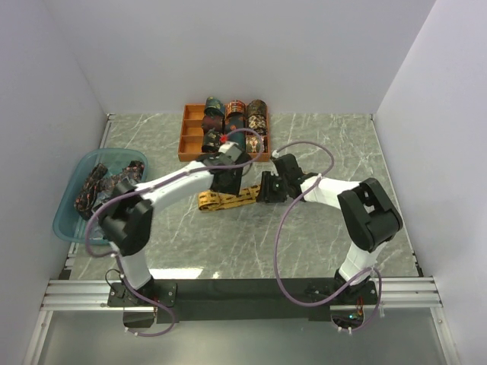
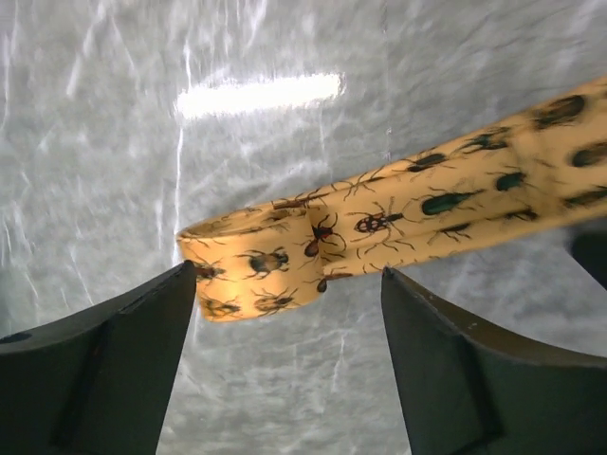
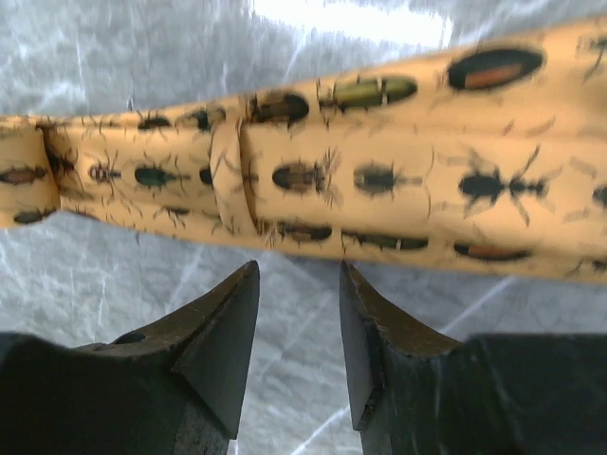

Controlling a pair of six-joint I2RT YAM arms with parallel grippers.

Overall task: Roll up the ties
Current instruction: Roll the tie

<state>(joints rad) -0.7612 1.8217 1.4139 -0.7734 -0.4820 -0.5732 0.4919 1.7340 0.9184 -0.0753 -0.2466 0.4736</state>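
Mustard-gold tie (image 2: 398,223), left fingers (image 2: 104,360) wide apart astride its end, right fingers (image 3: 213,351) slightly parted, empty

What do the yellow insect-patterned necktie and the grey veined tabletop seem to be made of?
The yellow insect-patterned necktie: probably woven fabric, matte; it folds softly at its end. The grey veined tabletop: looks like polished marble or a marble-print laminate; it mirrors a bright light.

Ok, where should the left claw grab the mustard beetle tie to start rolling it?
Probably the folded-over end, from straight above. The mustard tie lies flat on the table, and that doubled tip is its only thicker, raised part; the open left claw hangs over it.
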